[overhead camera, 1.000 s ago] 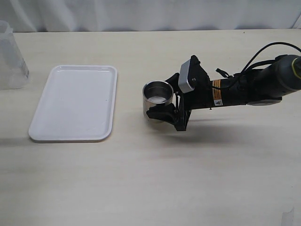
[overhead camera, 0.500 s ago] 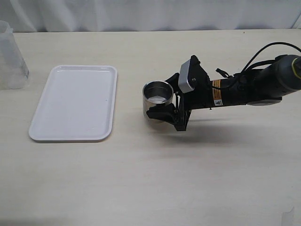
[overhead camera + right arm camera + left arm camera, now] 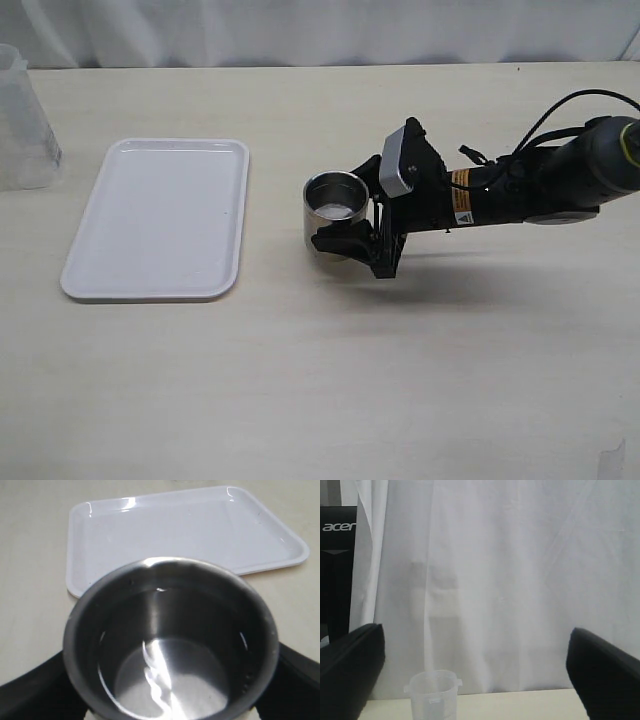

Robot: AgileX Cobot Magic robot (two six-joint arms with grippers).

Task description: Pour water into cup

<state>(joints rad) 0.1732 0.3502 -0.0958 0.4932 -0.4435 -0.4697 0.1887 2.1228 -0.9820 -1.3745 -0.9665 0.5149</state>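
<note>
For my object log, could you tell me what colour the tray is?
The tray is plain white; exterior view.

The pale wooden table's (image 3: 300, 390) near half is bare — free passage. Farther back stand a flat white tray (image 3: 155, 220), a short steel cup (image 3: 335, 190) clasped by the black right gripper (image 3: 340, 206), and a translucent plastic container (image 3: 25, 120).

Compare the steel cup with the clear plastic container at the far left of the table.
The cup is shiny, opaque metal; the container is see-through plastic. The cup is short, and the container looks taller. The cup sits between the fingers of the right gripper, right of the white tray; the container stands free, left of the tray. Both are upright and open-topped.
</note>
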